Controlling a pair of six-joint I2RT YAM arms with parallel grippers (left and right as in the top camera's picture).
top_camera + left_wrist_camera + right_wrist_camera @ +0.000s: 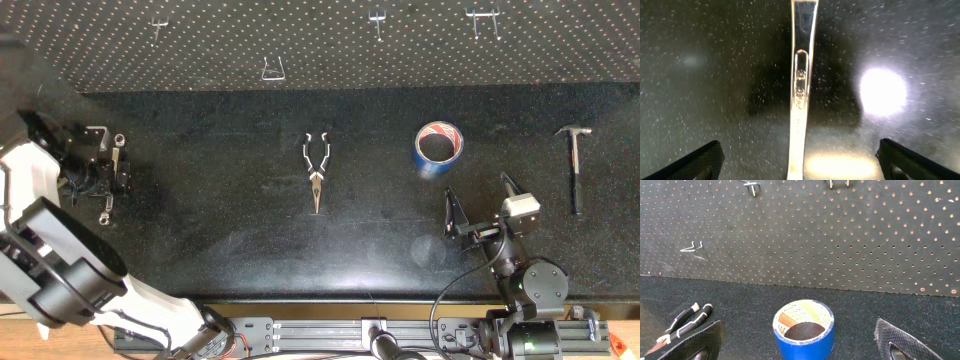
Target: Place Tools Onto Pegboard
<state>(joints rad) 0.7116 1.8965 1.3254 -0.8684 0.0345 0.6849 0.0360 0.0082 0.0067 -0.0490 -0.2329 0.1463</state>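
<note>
A silver wrench (pixel 800 90) lies flat on the black table at the far left (pixel 111 178). My left gripper (pixel 799 148) hovers low over it, open, with one finger on each side of the shaft (pixel 100 172). Pliers (pixel 317 170) with white-and-black handles rest at the table's middle, also seen as handles (pixel 687 322). A blue tape roll (pixel 438 148) stands right of them, and a hammer (pixel 575 168) lies at the far right. My right gripper (pixel 478 192) is open and empty, just short of the tape roll (pixel 804 330). The pegboard (pixel 815 235) stands along the back.
Metal hooks hang on the pegboard (pixel 330 40): a wire hook (pixel 273 69), a double hook (pixel 377 20) and another hook (pixel 484 20) toward the right. Bare table lies between the wrench and the pliers.
</note>
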